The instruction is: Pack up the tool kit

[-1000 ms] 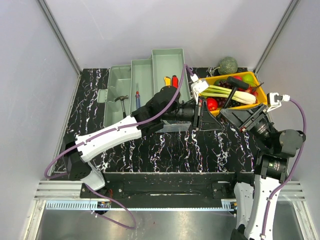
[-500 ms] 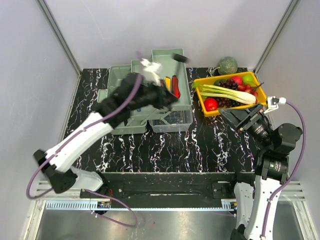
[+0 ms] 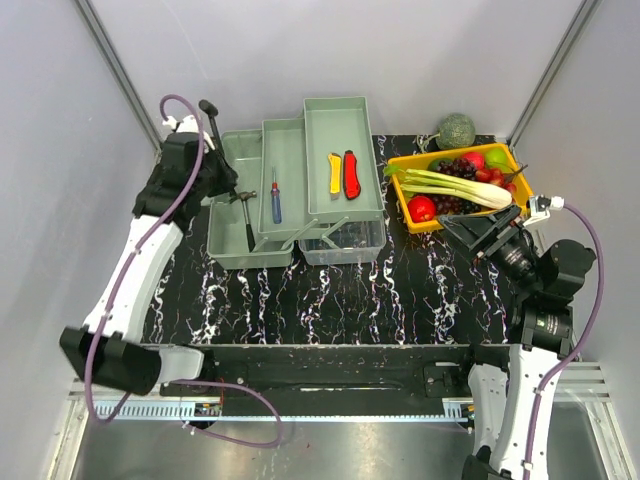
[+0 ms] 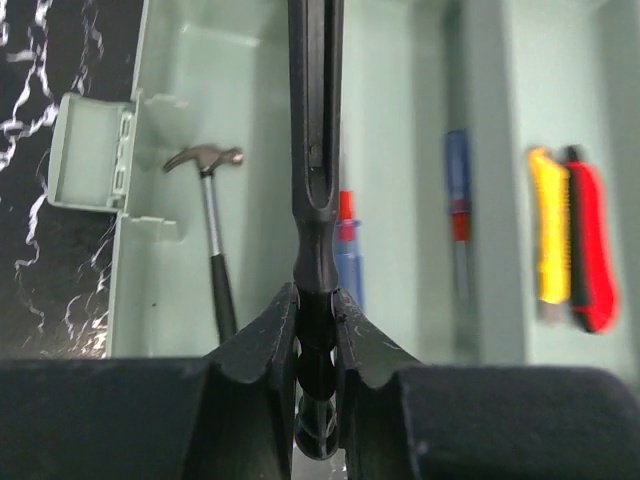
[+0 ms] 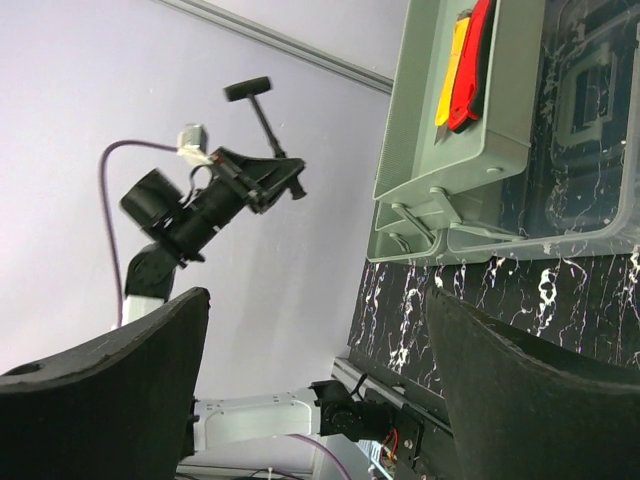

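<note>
Black, white-veined stone covers the desk [image 3: 350, 300]. On it the pale green toolbox [image 3: 325, 120] stands open, with three trays stepped out sideways. Right of the toolbox sits one orange-yellow tray [image 3: 412, 158] of produce. Its near corner is covered by the right end effector [image 5: 320, 380], whose jaws gape wide with nothing between them. The left end effector [image 4: 316, 300] is raised by the toolbox's left end, clamped tight on one long black tool [image 4: 316, 150]. The tool's lower end sticks out past the pads [image 4: 265, 335], and its kind is hard to tell. A second ago this arm reached across to the toolbox's right; it has swung back left, carrying the tool.

Inside the toolbox are:
- one hammer [image 4: 205, 160] in the left tray, its handle cut off in the wrist view
- two blue-red screwdrivers [image 3: 275, 200] in the middle tray
- two utility knives in the right tray, one red [image 3: 351, 172] and one yellow [image 3: 334, 172]
</note>
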You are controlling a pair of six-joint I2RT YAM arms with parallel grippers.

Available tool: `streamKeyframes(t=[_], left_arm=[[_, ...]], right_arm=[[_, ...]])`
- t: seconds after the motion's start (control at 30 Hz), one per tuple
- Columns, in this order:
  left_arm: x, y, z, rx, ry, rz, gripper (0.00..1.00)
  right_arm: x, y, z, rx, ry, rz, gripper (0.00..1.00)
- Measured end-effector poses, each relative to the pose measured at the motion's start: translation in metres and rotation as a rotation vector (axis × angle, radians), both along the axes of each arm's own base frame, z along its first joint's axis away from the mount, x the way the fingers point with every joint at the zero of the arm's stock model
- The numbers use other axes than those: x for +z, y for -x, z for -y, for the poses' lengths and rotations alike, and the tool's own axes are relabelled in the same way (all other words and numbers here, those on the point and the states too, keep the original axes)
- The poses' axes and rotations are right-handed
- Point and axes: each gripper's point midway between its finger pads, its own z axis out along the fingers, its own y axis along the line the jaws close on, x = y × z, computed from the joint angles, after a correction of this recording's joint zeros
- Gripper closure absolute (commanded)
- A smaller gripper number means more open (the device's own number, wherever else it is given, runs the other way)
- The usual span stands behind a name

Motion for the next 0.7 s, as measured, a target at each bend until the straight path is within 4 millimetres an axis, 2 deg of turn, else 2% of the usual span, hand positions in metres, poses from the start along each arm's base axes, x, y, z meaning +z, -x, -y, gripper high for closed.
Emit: streamKeyframes(t=[0.13, 0.27, 0.4, 0.6, 0.7], left_arm=[[-0.058, -0.023, -0.011, 0.03, -0.056, -0.156, 1.0], [-0.108, -0.032, -0.016, 0.033, -0.097, -0.284, 1.0], [-0.137, -0.039, -0.016, 0.02, -0.103, -0.35, 1.0], [-0.181, -0.054, 0.003, -0.055, -0.042, -0.405, 1.0], [-0.205, -0.053, 0.011, -0.095, -0.015, -0.437, 1.0]], right_arm=[[-0.008, -0.004, 0.001, -0.004, -0.01, -0.031, 0.1], [-0.014, -0.007, 0.003, -0.007, -0.017, -0.056, 0.1], [-0.016, -0.008, 0.003, -0.008, -0.014, -0.064, 0.1], [-0.025, -0.011, 0.005, -0.022, -0.016, -0.082, 0.1], [-0.028, -0.011, 0.006, -0.026, -0.018, -0.092, 0.1]])
